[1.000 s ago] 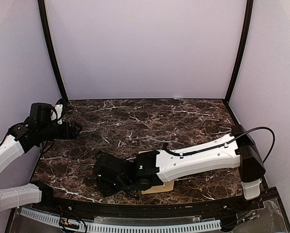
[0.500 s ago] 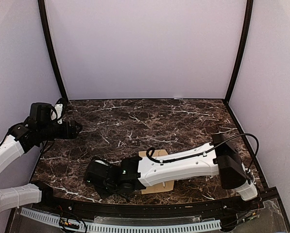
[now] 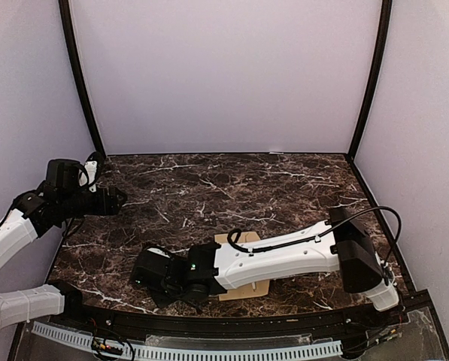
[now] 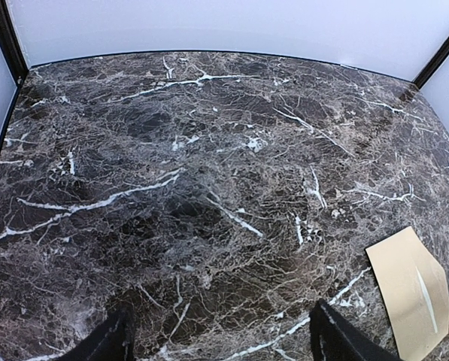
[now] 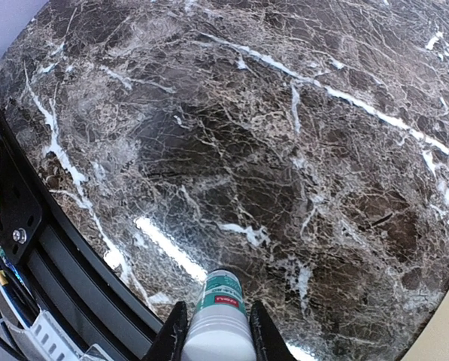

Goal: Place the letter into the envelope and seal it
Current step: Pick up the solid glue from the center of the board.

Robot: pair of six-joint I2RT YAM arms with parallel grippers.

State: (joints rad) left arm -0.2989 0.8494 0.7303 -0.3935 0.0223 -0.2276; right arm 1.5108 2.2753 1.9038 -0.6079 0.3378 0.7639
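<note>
The envelope (image 4: 401,286) lies flat on the desk (image 3: 232,188) close to the near edge, about midway along, partly covered by the right arm (image 3: 284,256). A white edge of the letter shows at the envelope's opening. The right jaws grip the sides of a glue stick (image 5: 218,320) near the near edge. The left jaws stand wide apart and empty by the left edge. Assessment: the envelope is light, thin and likely to slide on polished stone, so pin its body and work the flap edge.
</note>
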